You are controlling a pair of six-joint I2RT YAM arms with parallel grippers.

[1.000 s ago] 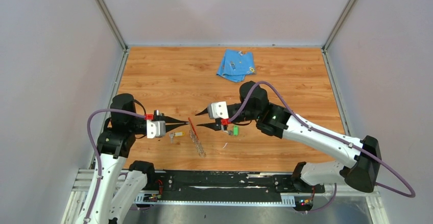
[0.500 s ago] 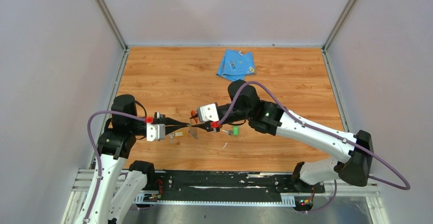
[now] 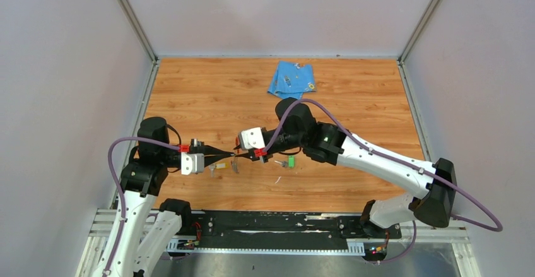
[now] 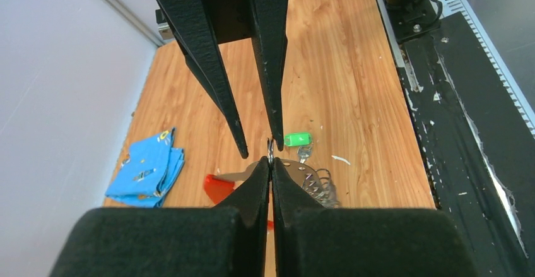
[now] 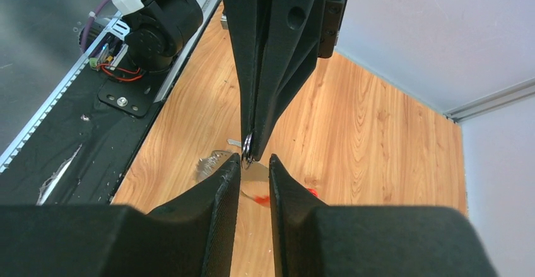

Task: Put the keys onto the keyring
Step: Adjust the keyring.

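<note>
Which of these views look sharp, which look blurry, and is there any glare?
Top external view: even light, soft shadows, no glare on the table; the green key is just a speck. Left wrist view: left gripper soft near the lens, keyring and wood sharp. Right wrist view: right gripper likewise blurred close up, grain crisp.
</note>
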